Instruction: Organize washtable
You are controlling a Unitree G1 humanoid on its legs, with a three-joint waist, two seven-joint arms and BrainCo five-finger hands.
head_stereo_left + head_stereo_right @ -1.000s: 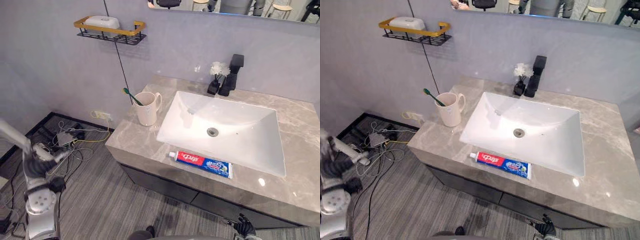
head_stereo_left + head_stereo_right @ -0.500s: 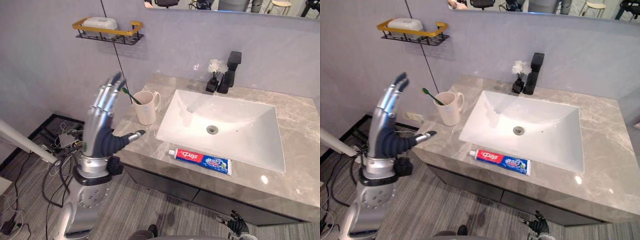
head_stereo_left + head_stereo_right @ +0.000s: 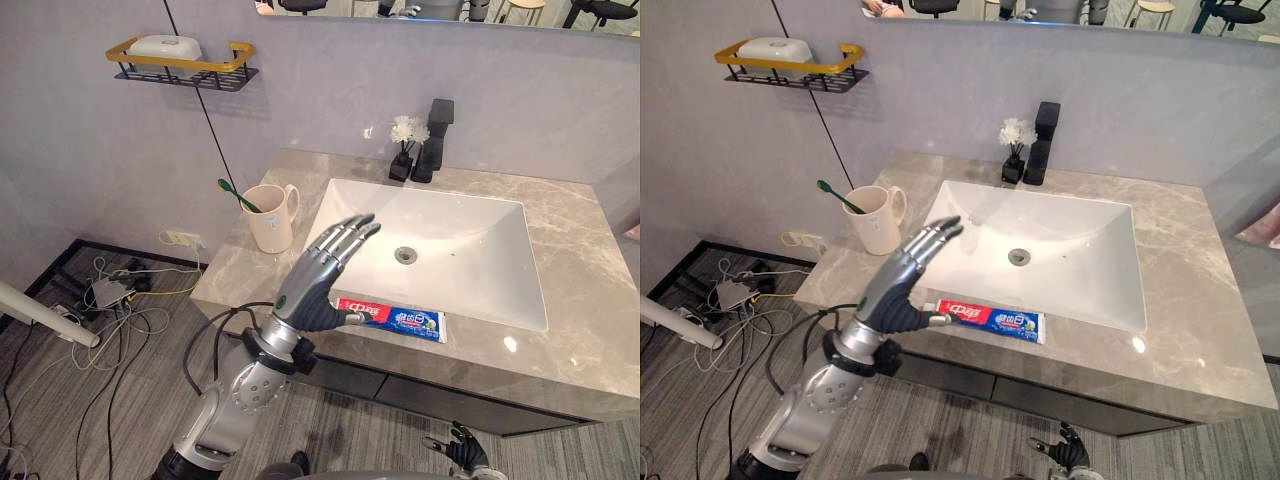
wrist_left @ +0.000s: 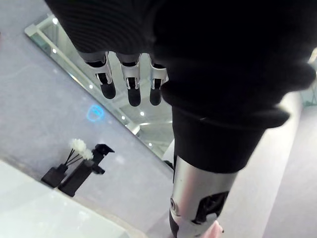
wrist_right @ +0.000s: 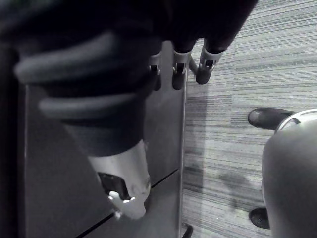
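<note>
The red-and-blue toothpaste tube [image 3: 400, 320] is laid on the grey stone counter [image 3: 590, 300] along the front rim of the white rectangular sink [image 3: 470, 255]. The left hand [image 3: 315, 290] is held above the sink's front-left corner, fingers straight and close together, thumb stretched to the tube's red end; contact cannot be told. A cream ceramic mug [image 3: 270, 218] is set left of the sink. The right hand [image 3: 458, 450] is seen low before the sink, fingers loosely spread.
</note>
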